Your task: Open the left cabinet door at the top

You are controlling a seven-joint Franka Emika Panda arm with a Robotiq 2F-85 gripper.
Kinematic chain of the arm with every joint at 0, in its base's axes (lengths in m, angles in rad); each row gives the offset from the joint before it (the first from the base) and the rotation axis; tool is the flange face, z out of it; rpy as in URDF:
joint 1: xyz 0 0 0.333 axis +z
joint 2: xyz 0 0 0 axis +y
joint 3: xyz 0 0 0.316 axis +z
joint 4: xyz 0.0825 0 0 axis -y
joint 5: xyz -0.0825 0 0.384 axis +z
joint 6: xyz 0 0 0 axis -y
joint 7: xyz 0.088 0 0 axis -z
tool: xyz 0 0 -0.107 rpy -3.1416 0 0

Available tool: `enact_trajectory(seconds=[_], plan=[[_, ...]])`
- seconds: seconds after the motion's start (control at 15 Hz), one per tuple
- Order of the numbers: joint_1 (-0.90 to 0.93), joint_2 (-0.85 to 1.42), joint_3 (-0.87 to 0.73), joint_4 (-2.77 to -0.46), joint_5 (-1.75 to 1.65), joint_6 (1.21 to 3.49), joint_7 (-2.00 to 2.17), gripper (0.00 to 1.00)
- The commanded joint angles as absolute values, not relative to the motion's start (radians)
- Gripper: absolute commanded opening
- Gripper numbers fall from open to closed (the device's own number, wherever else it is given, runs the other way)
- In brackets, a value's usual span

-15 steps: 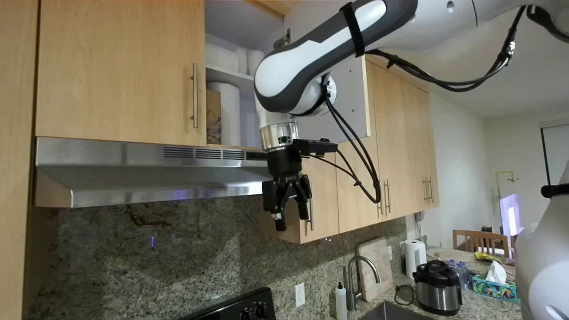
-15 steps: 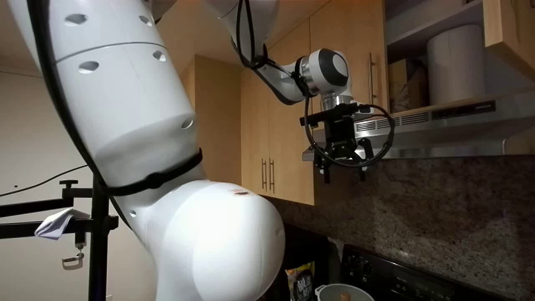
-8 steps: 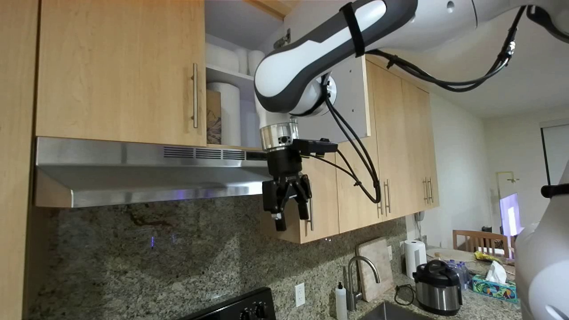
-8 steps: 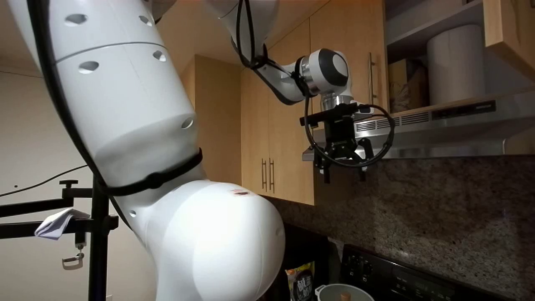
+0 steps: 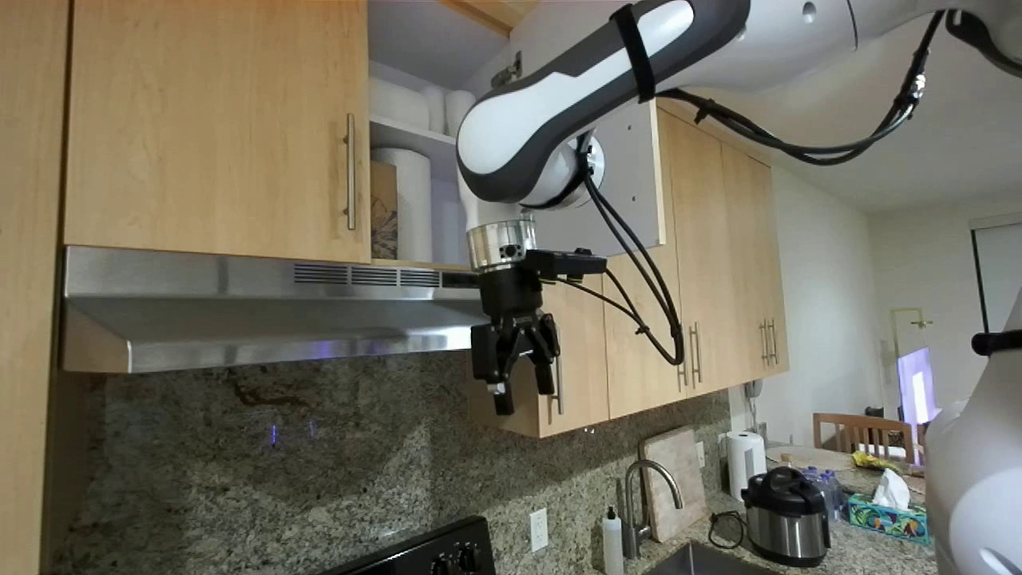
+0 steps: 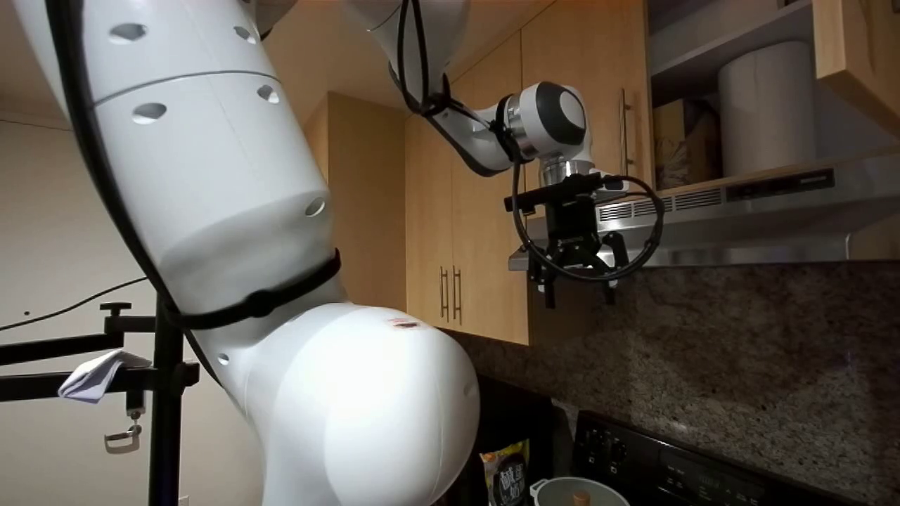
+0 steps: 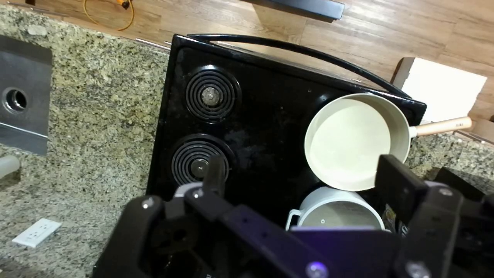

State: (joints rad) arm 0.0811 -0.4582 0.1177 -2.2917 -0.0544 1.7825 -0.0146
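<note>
Left cabinet door (image 5: 215, 128) is closed, and we see it above and to the left of the tool (image 5: 524, 390) in an exterior view. Its flat light-wood face points outward to the room; the top is cut off in that view, so we cannot tell which way the panel runs longer. Its slim bar handle (image 5: 350, 172) stands with its long axis vertical, near the edge on the tool's side, and in both exterior views we find it higher than the tool.

Beside that edge, above the tool, is the open cabinet (image 5: 435, 40), where a brown box (image 5: 385, 212) and a white roll (image 5: 413, 204) stand. The matching door (image 5: 635, 160) juts out from it, its white inner face showing behind the arm (image 5: 551, 120), above and to the right of the tool. Under our panel, left of the tool, the range hood (image 5: 271, 311) runs horizontally.

The tool points down with its fingers (image 7: 397, 185) spread apart, well away from the bar handle. Below it, in the wrist view, we look onto the black stove (image 7: 270, 116). A pale pan (image 7: 351, 139) lies beyond the fingers, its wooden handle (image 7: 444, 125) pointing right; a pot (image 7: 339, 218) is partly hidden by the tool. To the tool's left stretches a granite surface (image 7: 108, 96) with a sink (image 7: 34, 77).
</note>
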Motion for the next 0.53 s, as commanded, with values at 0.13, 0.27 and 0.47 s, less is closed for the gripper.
enact_trajectory(seconds=[0.13, 0.27, 0.47], plan=[[0.097, -0.467, 0.132, -2.254, -0.061, 1.795, 0.020, 1.00], [0.098, -0.468, 0.143, -2.216, -0.070, 1.793, 0.029, 1.00], [0.104, -0.477, 0.153, -2.167, -0.068, 1.813, 0.040, 1.00]])
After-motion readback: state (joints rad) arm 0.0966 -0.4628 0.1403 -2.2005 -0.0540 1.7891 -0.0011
